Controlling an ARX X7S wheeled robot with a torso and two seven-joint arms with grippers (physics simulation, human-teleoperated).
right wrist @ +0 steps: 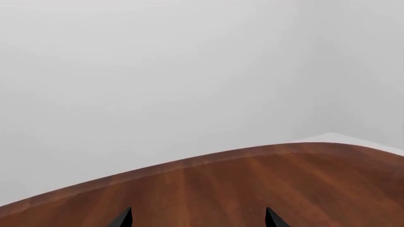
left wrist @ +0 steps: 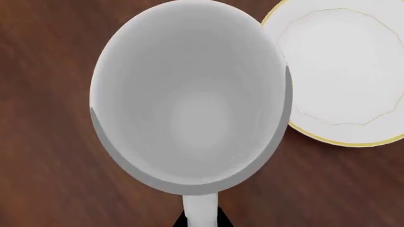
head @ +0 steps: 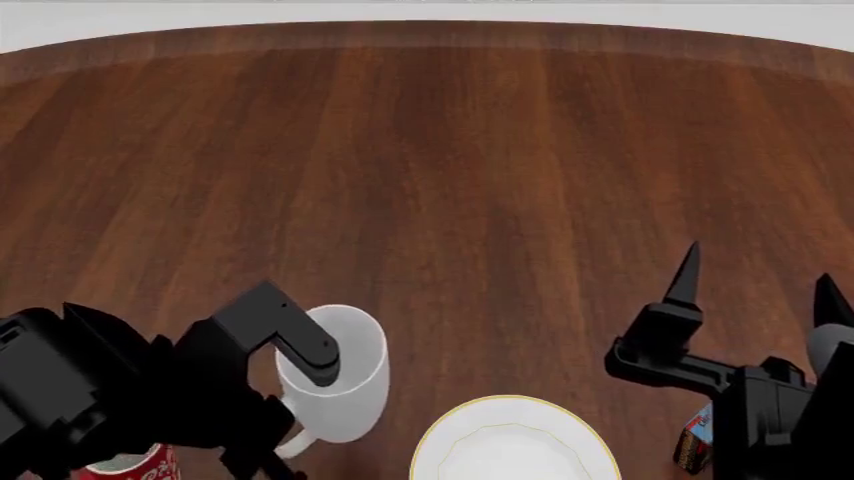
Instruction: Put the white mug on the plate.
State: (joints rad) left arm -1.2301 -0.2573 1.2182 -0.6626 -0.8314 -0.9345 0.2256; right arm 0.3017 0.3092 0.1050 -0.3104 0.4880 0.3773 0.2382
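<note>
The white mug [head: 340,385] is held by its handle in my left gripper [head: 280,455], near the table's front edge and just left of the plate [head: 514,445]. In the left wrist view I look down into the mug [left wrist: 189,104]; the handle [left wrist: 200,210] sits between the dark fingertips [left wrist: 221,220], and the gold-rimmed plate [left wrist: 344,71] lies beside the mug, partly covered by its rim. My right gripper [head: 758,280] is open and empty, fingers pointing up, to the right of the plate. In the right wrist view its gripper [right wrist: 197,220] shows only two spread tips.
A red can [head: 127,468] shows partly at the front left under my left arm. A small colourful box [head: 694,450] lies at the front right under the right arm. The brown wooden table [head: 441,170] stretches far ahead.
</note>
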